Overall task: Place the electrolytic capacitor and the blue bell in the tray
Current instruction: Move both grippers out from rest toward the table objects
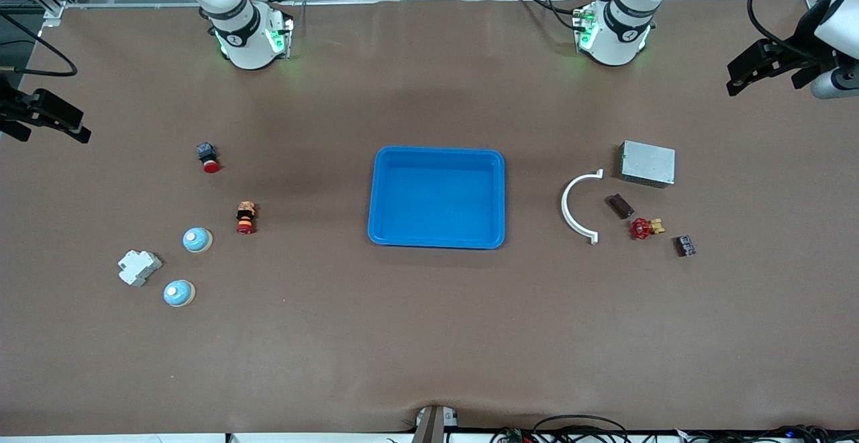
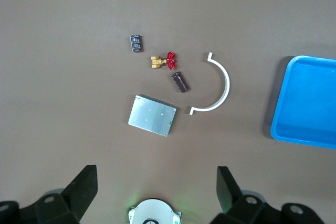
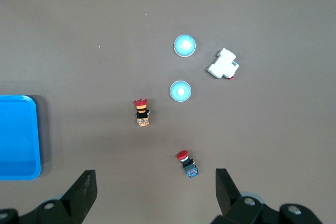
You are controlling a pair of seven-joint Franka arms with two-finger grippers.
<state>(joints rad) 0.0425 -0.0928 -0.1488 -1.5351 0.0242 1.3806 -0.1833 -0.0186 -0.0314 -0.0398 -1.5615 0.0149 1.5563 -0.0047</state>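
The blue tray lies empty in the middle of the table, its edge also showing in both wrist views: tray, tray. The dark brown electrolytic capacitor lies on its side toward the left arm's end, between a white arc and a red valve. Two blue bells sit toward the right arm's end: one bell, and a second bell nearer the front camera. My left gripper and right gripper hang open and empty, high over the table's ends.
Near the capacitor are a white arc, grey metal box, red valve and small black part. Near the bells are a white breaker and two red-capped push buttons.
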